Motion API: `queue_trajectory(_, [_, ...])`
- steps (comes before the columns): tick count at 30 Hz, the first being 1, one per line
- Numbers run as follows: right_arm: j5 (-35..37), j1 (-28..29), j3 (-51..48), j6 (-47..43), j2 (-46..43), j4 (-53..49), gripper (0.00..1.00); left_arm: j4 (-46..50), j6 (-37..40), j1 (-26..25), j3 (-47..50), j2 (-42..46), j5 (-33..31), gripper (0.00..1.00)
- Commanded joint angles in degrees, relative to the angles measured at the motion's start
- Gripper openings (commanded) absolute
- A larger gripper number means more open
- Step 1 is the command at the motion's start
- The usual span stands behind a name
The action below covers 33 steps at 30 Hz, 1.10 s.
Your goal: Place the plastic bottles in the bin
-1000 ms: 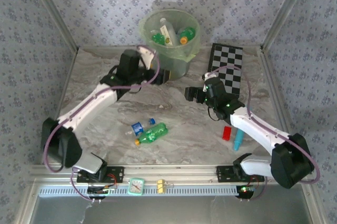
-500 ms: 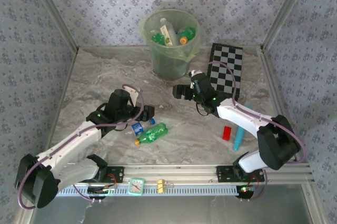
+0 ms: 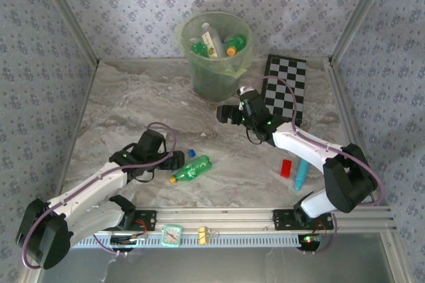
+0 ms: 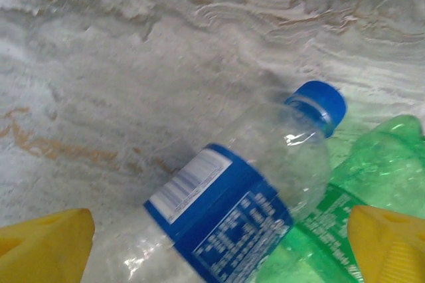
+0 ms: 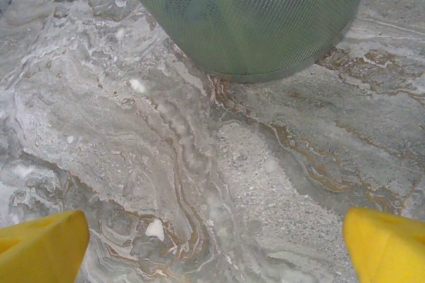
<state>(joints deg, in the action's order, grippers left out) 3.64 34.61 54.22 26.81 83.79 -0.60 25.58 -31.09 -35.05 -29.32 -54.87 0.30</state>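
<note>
**Left pincer.** The left pincer [image 3: 174,159] is low over the near-left part of the marbled surface [image 3: 126,97]. In the left wrist view, its jaws stand wide apart, with one yellow fingertip [image 4: 45,243] on each side of a clear bottle [image 4: 226,210]. It has hold of nothing.

**Bottles on the surface.** The clear bottle lies on its side, with a blue label and a blue cap [image 3: 191,153] pointing away from the pincer. A green bottle [image 3: 194,168] lies on its side just to the right of it, the two bodies touching. Its orange cap points to the near left.

**Right pincer.** The right pincer [image 3: 224,115] is near the centre of the surface, facing the base of the bin [image 3: 214,64]. Its jaws are fully spread and empty, and in the right wrist view only bare surface lies between the fingertips [image 5: 41,243].

**Bin.** The bin stands upright at the far centre. It contains several bottles [image 3: 212,40], both green and clear.

**Other items.**
- A chequered board [image 3: 287,87] lies to the right of the bin.
- A red block [image 3: 286,167] lies on the near right.
- A cyan stick [image 3: 301,175] lies just beside the red block.
</note>
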Motion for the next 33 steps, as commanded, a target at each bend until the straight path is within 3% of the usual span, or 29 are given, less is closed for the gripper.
queue_trajectory(1, [-0.52,-0.51,1.24,0.61,0.00,-0.33,1.00,-0.04,-3.23,-0.41,1.16,0.49,-1.44,0.97])
queue_trajectory(24, [-0.76,-1.45,-0.68,1.14,-1.43,-0.06,1.00,-7.79,-5.98,-0.37,0.44,-13.18,-3.63,0.90])
queue_trajectory(33, [-0.98,-1.89,-1.19,1.23,-1.43,-0.31,1.00,-8.18,-5.87,-0.37,-1.18,-16.69,-5.27,0.76])
